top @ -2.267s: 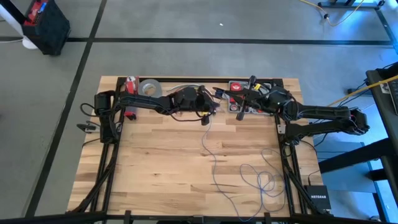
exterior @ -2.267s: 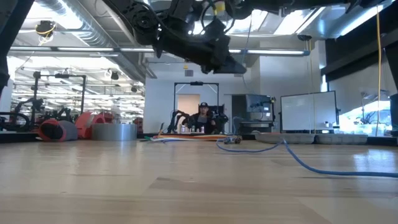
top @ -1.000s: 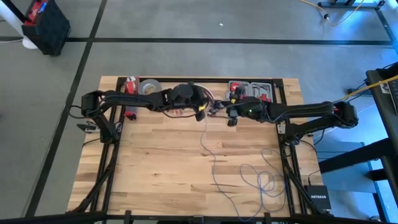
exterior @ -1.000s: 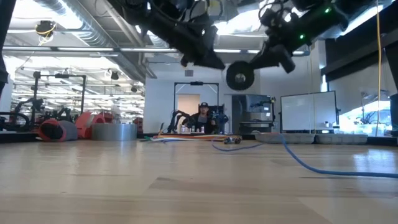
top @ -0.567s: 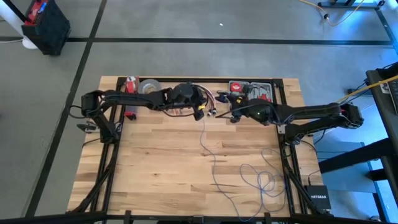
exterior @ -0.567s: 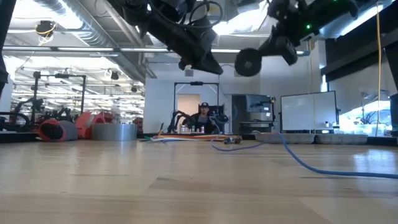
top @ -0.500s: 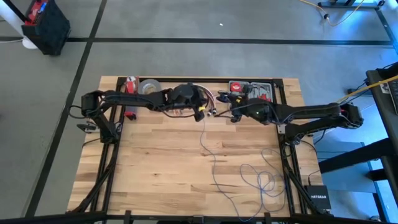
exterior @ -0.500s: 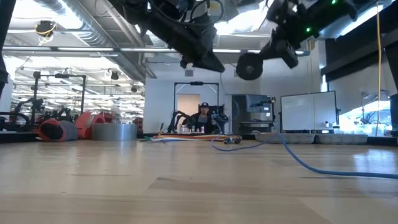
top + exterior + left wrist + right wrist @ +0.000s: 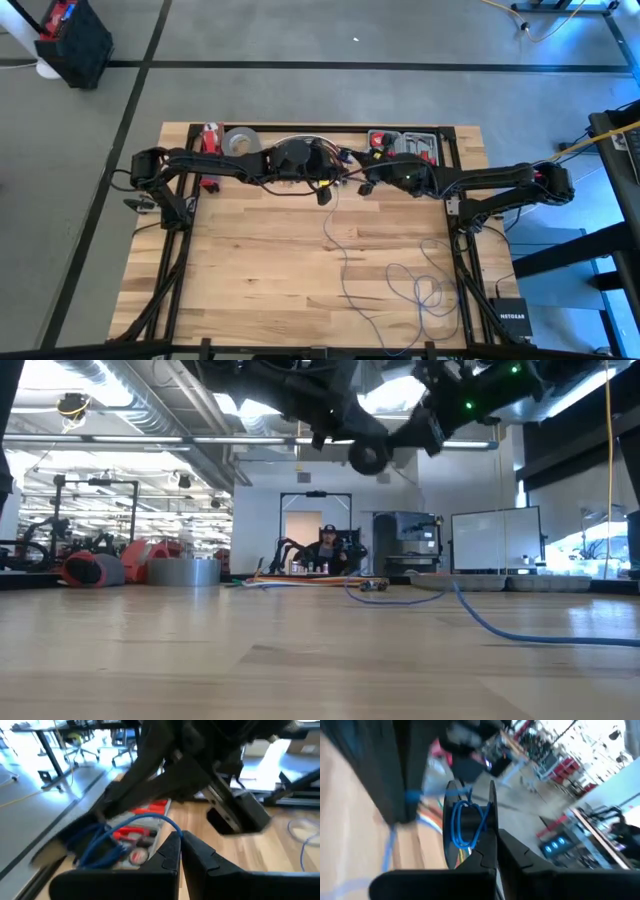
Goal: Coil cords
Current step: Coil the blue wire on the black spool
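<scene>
Overhead, I see both arms meeting above the table's far edge. My left gripper [image 9: 180, 842] is pinched shut on the cords [image 9: 131, 826], blue loops draped at its tips. My right gripper [image 9: 496, 837] is closed too, loops crossing in front; whether it actually holds them I cannot tell. More cord sprawls near the table's [image 9: 250, 270] right front corner.

Pinched fingers [image 9: 172, 851] — apparently gripping cord [image 9: 145, 822]

Was robotics lab or workshop: exposed ceiling ducts [image 9: 130, 400], more robot rigs [image 9: 95, 550] behind, whiteboard [image 9: 495, 540], wooden workbench [image 9: 260, 260]
</scene>
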